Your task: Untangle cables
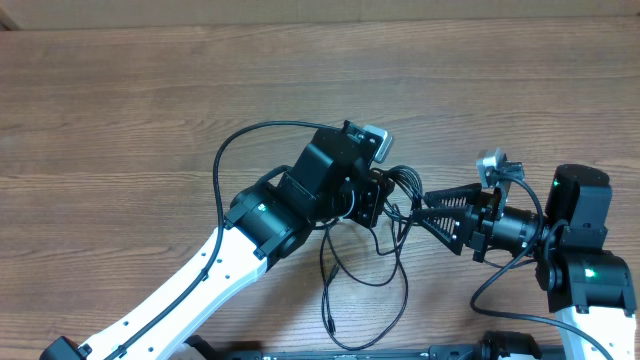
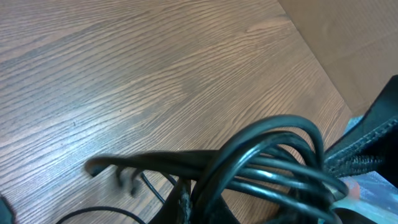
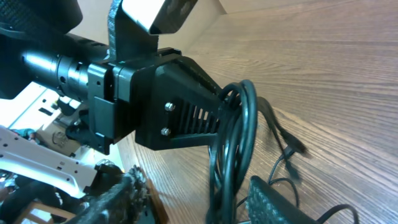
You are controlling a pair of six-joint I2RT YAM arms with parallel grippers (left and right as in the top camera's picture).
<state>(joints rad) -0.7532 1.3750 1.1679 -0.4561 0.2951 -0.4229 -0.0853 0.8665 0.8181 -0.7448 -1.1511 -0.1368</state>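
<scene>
Nearest the robot, loose ends of the cables [image 1: 403, 182] trail over the table [image 1: 150, 100]. Farther out, mid-table, the left gripper [image 1: 385, 200] is clenched on the coiled bundle. The right gripper [image 1: 425, 208] is released, its jaws standing either side of the same coil. The cords look light, limp and snag-prone, so grip the whole coiled bundle together.

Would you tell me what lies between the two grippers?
The looped cables, clamped in the left gripper, fill the gap to the right gripper; overhead view shows it.
</scene>
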